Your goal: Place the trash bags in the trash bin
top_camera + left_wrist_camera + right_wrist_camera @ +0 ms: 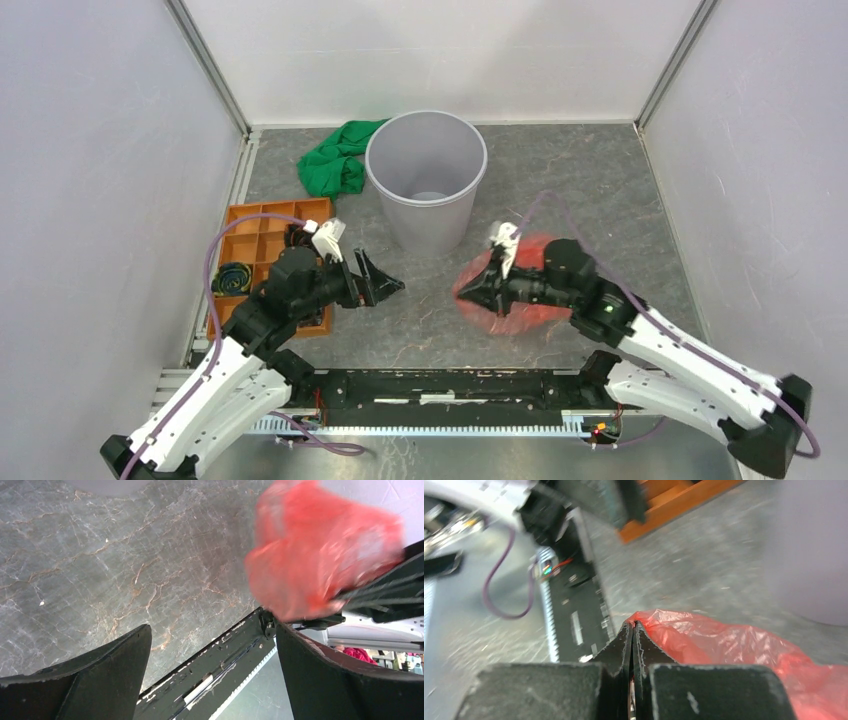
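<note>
The trash bag (520, 322) is a crumpled translucent red bag at the table's centre right, bunched round my right gripper (470, 290). In the right wrist view the right gripper (631, 626) is shut, with an edge of the bag (734, 645) pinched at its tips. My left gripper (385, 275) hangs open to the left of the bag, apart from it. Its view shows the left gripper (212, 627) with nothing between the fingers and the bag (320, 550) ahead at upper right. The light-grey trash bin (430, 225) stands upright behind both grippers, its inside bare.
A green cloth (335, 160) lies left of the bin at the back. An orange compartment tray (262, 240) sits at the left under my left arm. The black base rail (450, 385) runs along the near edge. White walls close in the table.
</note>
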Available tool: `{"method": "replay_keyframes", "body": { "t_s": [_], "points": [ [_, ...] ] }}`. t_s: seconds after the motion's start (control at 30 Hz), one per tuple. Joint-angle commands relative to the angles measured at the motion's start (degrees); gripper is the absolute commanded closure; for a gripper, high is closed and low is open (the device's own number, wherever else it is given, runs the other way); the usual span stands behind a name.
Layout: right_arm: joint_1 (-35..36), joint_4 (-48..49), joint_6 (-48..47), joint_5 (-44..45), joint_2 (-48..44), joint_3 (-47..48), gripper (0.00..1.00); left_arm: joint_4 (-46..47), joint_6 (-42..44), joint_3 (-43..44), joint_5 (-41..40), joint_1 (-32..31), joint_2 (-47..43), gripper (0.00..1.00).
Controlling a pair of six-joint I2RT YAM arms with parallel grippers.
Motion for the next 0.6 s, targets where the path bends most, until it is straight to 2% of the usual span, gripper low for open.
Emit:
{"method": "replay_keyframes", "body": {
  "t_s": [0.0, 0.17, 0.43, 0.57],
  "points": [
    [5.22, 13.34, 0.41, -16.19, 4.55, 1.34, 0.99, 1.03, -3.18, -0.55, -0.35, 0.17, -2.35, 0.00],
    [7.43, 10.21, -5.85, -17.53, 7.12, 6.94, 0.99, -3.71, -2.58, 1.99, -6.00, 0.14, -4.13, 0.00],
    [7.49, 3.07, -18.79, -8.69, 5.36, 12.37, 0.99, -4.98, -2.25, 5.27, -9.86, 0.15, -2.67, 0.00],
    [7.50, 2.34, -23.86, -2.70, 4.20, 9.11, 0.99, -7.45, -1.07, 8.80, -12.73, 0.19, -2.28, 0.00]
  ]
}}
